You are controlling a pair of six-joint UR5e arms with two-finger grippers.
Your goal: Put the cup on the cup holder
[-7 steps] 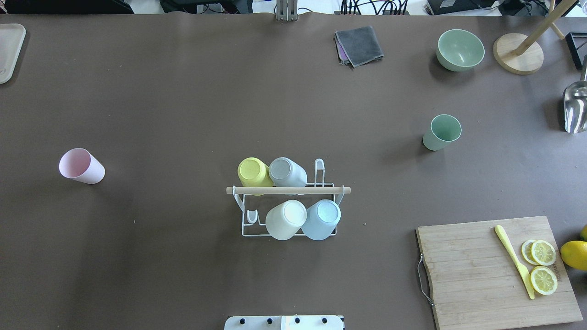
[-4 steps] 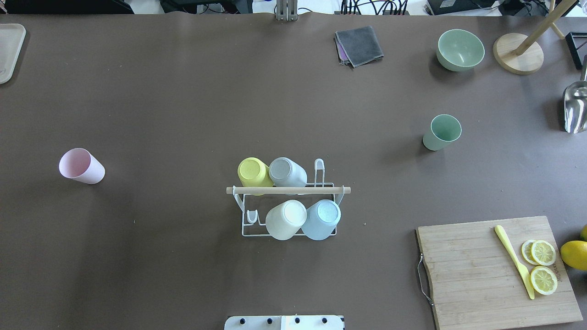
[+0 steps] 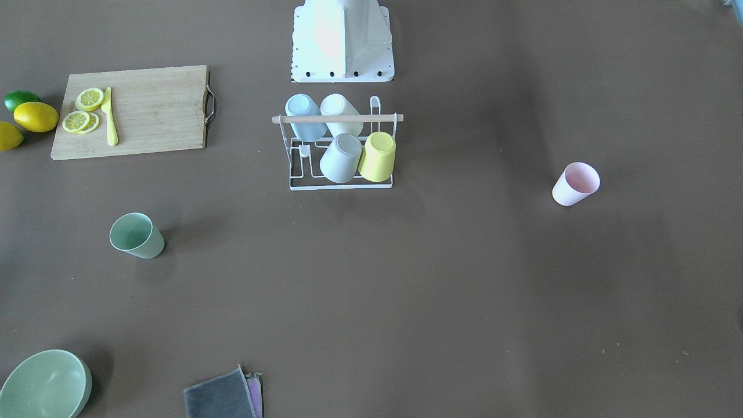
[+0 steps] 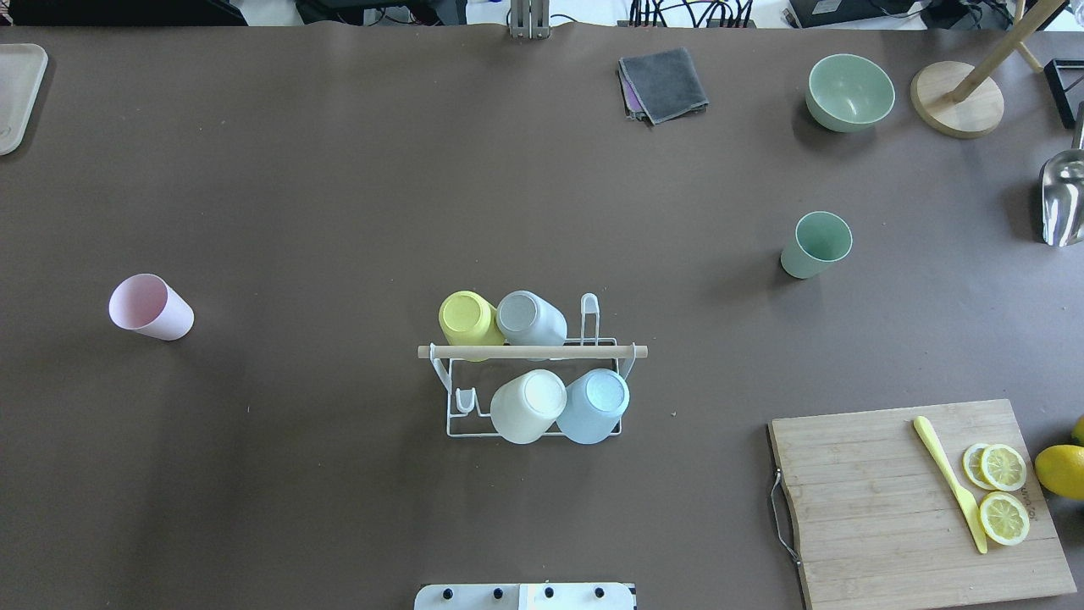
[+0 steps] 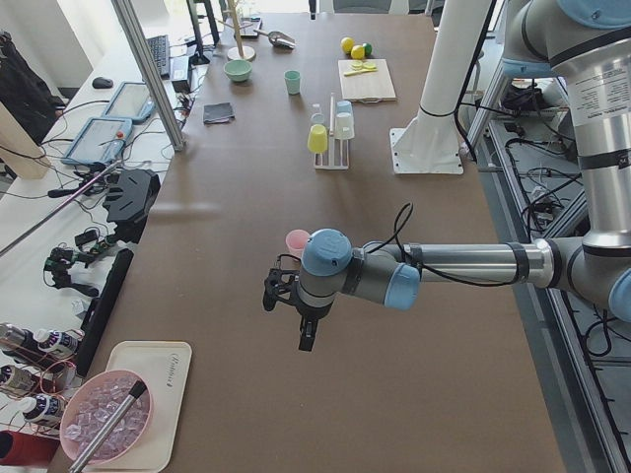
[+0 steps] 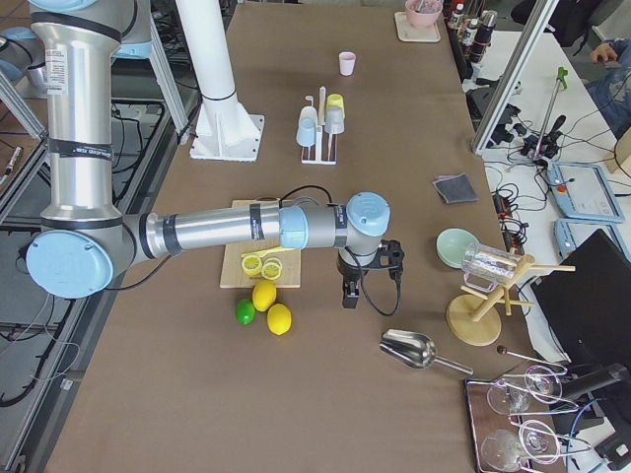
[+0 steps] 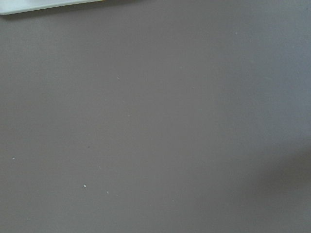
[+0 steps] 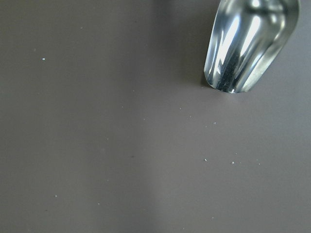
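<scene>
I read this as the very start: no cup is in hand, and the right gripper is already on the move. In the overhead view the cup holder [image 4: 532, 352] sits mid-table with four cups already upended on it, leaving one free peg [image 4: 589, 305] in the far row and another [image 4: 464, 400] in the near row. Two cups stand loose, mouths up: the pink cup [image 4: 151, 307] at 9 o'clock from the holder and the green cup [image 4: 815, 245] at about 2 o'clock, both well apart from it.

Neither arm shows in the overhead or front views. Only the side cameras catch them: the left gripper [image 5: 308, 335] hangs over bare table near the pink cup, and the right gripper [image 6: 348, 293] hangs beyond the cutting board [image 6: 258, 264]. From those angles I cannot tell how wide either claw stands. The right wrist camera adds only a metal scoop [image 8: 248, 43] at 1 o'clock in its frame.

Next, I judge, one arm must travel to a loose cup, grip its wall, invert it and lower it over a free peg.
</scene>
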